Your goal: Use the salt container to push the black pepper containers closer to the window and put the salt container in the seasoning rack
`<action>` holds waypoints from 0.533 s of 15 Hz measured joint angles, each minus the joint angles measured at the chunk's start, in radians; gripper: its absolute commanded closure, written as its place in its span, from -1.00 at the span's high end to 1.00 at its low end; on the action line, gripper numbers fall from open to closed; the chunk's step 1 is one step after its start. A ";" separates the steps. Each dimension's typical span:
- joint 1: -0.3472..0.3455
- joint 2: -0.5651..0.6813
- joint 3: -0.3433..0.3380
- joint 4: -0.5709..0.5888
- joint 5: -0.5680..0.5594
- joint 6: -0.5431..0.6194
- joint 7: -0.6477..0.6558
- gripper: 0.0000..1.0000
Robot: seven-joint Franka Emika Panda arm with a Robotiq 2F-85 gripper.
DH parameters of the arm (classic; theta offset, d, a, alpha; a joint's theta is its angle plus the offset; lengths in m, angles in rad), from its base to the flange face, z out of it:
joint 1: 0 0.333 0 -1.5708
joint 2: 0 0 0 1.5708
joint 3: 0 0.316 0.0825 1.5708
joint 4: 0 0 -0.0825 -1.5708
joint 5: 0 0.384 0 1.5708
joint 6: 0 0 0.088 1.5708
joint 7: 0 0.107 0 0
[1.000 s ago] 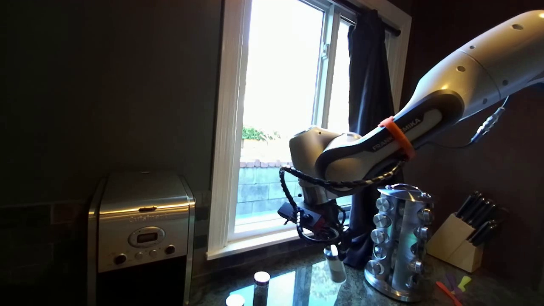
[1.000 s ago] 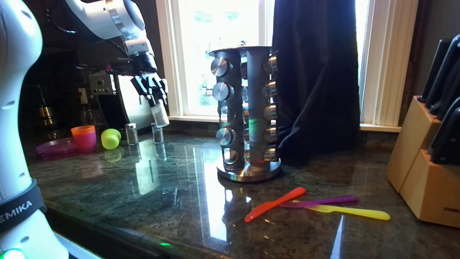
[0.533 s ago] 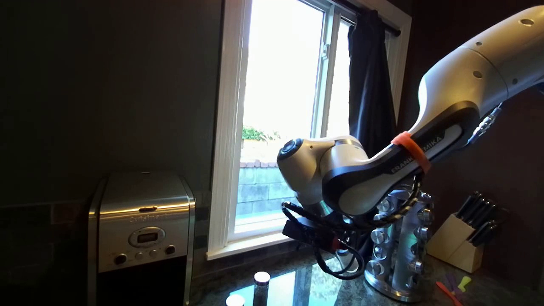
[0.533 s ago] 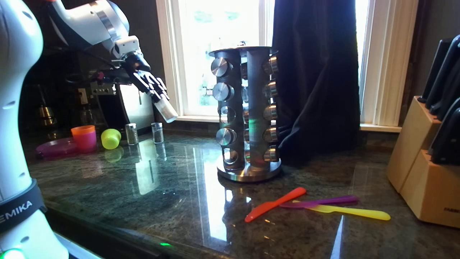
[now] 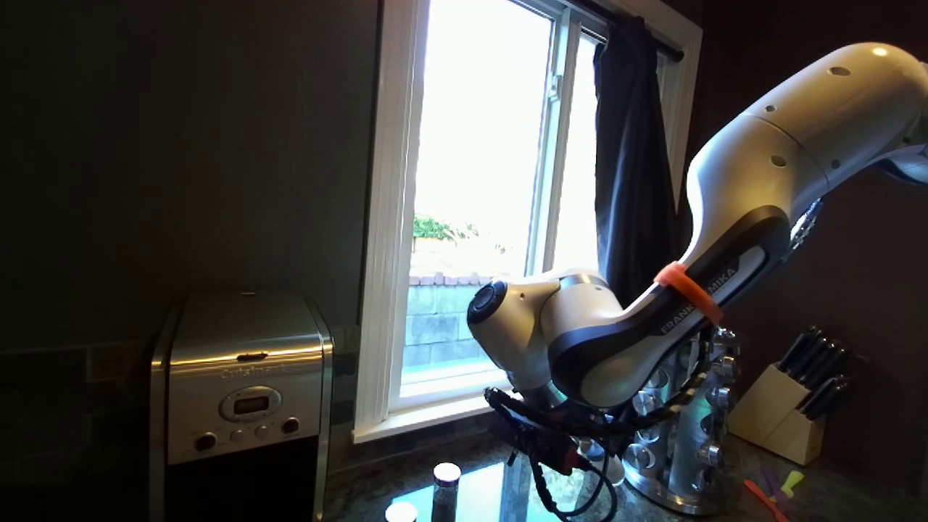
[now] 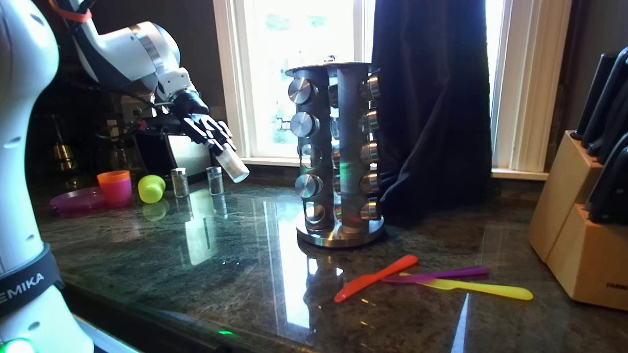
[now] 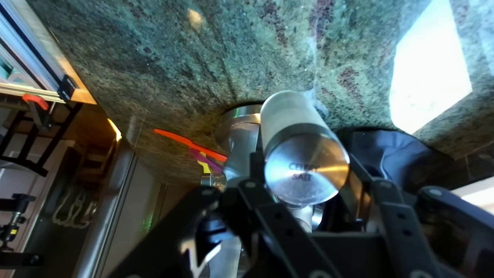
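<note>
In an exterior view, left of center, a pepper jar (image 6: 180, 183) stands upright on the tabletop (image 6: 147, 255); a second pepper jar (image 6: 215, 181) stands upright to its right, apart from it. Next, the gripper (image 6: 223, 148) grasps the salt jar (image 6: 234, 167) near its lid (image 7: 307, 170), marked CELERY SALT in the wrist view. The jar is tilted, base toward lower right, and appears clear of the tabletop. The window (image 6: 301, 34) occupies upper center. In front of it, at center, stands the seasoning rack (image 6: 349, 137); its left column shows two round openings (image 6: 314, 213) without visible lids, possibly free slots. Status: salt jar held; push toward the window presumed done, end position not verifiable. Remaining: move the salt jar to the rack, align it base first, insert, release.
</note>
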 measured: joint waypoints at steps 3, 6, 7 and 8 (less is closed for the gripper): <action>0.000 0.046 -0.008 0.005 0.001 -0.003 0.067 0.00; -0.002 0.070 -0.015 0.007 0.021 0.004 0.070 0.00; -0.002 0.071 -0.016 0.008 0.023 0.004 0.070 0.00; -0.002 0.071 -0.016 0.009 0.024 0.004 0.070 0.00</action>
